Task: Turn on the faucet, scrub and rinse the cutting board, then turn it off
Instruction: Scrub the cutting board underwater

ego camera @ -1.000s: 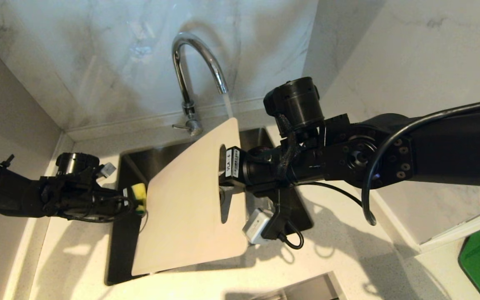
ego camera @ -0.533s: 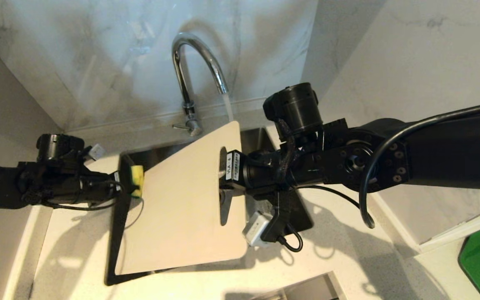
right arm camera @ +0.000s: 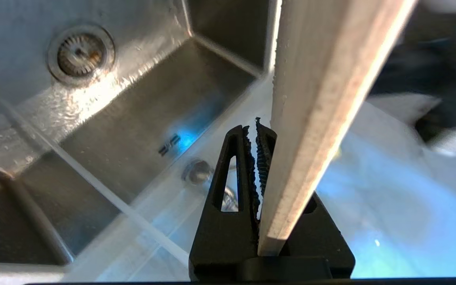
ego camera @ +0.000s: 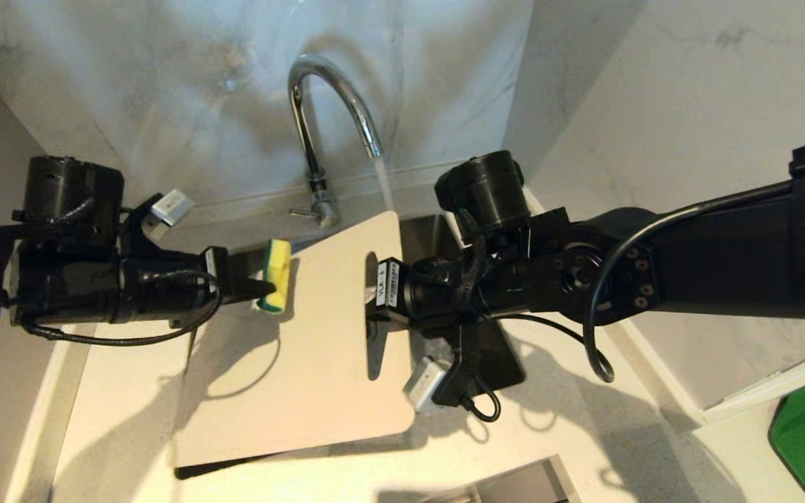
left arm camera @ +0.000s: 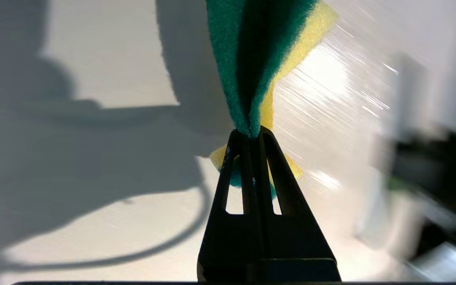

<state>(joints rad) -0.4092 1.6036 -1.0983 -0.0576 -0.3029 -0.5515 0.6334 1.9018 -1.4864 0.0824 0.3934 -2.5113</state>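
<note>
Two pincers grip: right pincer [ego camera: 372, 297] clamps cutting board [ego camera: 305, 349]; left pincer [ego camera: 263, 286] holds sponge [ego camera: 277, 274] over it.

**Count of things in view**

One faucet [ego camera: 325, 119] is seen, with one stream of water [ego camera: 383, 183] running from it. One cutting board [ego camera: 305, 349] is counted, with one handle slot [ego camera: 372, 314] in it. One sponge [ego camera: 277, 284] is present. One sink [right arm camera: 141, 114] with one drain [right arm camera: 80, 53] is shown. Two grippers are counted: the left gripper [ego camera: 257, 286] and the right gripper [ego camera: 374, 307].
</note>
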